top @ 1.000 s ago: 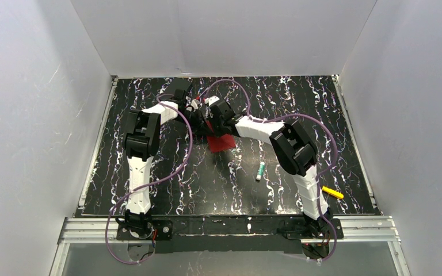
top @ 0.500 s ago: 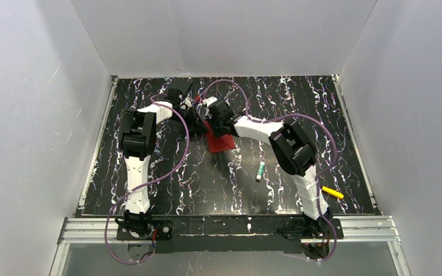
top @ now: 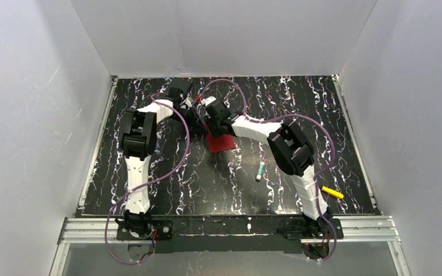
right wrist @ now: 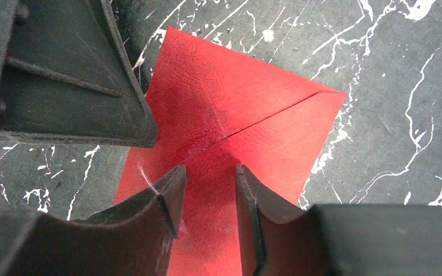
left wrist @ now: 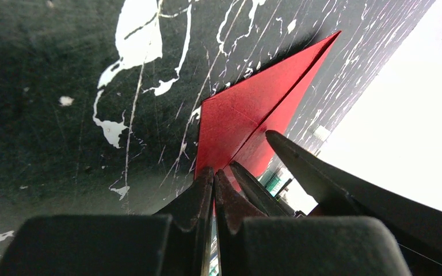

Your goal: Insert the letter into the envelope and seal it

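Found the envelope (top: 221, 141) lying on the dark marbled surface (top: 299, 109), beyond centre, with both arms reaching in and meeting over its far end.

Checked the left jaws: pressed together, tips set against the envelope's edge. Noted in the left wrist view one red fold that appears to stand slightly proud of the panel below. Cannot tell whether paper is pinched between the tips or only touched.

Checked the right jaws: spread, poised just above the red back panel, straddling a diagonal seam, gripping nothing.

Looked for the letter: none on show in any view. Judged to be inside the envelope, though not confirmable from outside.

Step in hand, as judged: sealing. Insertion taken as done, the flap end being steadied on one side and worked flat on the other.

Recommended next: bring the flap fully down onto the back panel, press along the crease and out toward the flap's point, and hold the envelope against sliding with the opposite jaws. Advise lifting straight up afterwards, to avoid dragging thin paper across the surface or reopening the fold.

Also logged, well apart from the work: a small green-and-white tube (top: 260, 171) right of centre and a yellow item (top: 332, 192) near the right arm's base. Neither touched.
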Available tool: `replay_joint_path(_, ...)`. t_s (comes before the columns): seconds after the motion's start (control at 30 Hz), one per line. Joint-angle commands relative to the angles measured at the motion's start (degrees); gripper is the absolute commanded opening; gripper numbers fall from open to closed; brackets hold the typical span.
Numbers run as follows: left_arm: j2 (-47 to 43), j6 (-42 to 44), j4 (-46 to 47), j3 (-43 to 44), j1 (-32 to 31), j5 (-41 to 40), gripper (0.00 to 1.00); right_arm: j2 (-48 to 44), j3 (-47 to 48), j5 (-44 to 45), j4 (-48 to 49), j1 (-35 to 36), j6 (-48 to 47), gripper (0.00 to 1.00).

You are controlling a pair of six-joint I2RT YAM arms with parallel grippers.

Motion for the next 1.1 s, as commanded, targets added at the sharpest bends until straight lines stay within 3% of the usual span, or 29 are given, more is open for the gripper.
replay_joint_path(0.0, 2.4, 2.4, -4.8, 1.1, -0.2, -5.2, 0.01, 8.4, -4.4, -5.0, -13.9, -0.4, -2.3, 0.49)
replay_joint_path(0.43, 3.3, 3.0, -5.3, 1.2, -0.2, -4.6, 0.01, 11.3, -4.0, -10.8, -16.1, -1.1, -3.7, 0.57)
replay_joint_path(0.5, 3.2, 3.0, -5.3, 1.1, -0.2, -4.5, 0.01, 11.8, -3.5, -8.8, -16.7, -1.2, -3.8, 0.5)
replay_joint_path(0.63, 3.2, 3.1, -5.4, 0.9, -0.2, -4.7, 0.01, 12.5, -3.5, -6.3, -17.0, -1.6, -3.7, 0.16)
replay_joint_path(0.87, 3.1, 3.4, -5.6, 0.8, -0.2, -4.8, 0.01, 10.9, -5.8, -9.7, -14.7, -2.9, -5.0, 0.03)
replay_joint_path(0.93, 3.2, 3.4, -5.6, 0.8, -0.2, -5.0, 0.01, 10.1, -6.0, -11.4, -14.0, -2.9, -5.3, 0.07)
replay_joint_path(1.07, 3.3, 3.4, -5.7, 0.9, -0.2, -5.3, 0.01, 8.0, -6.4, -11.6, -13.5, -2.9, -4.6, 0.43)
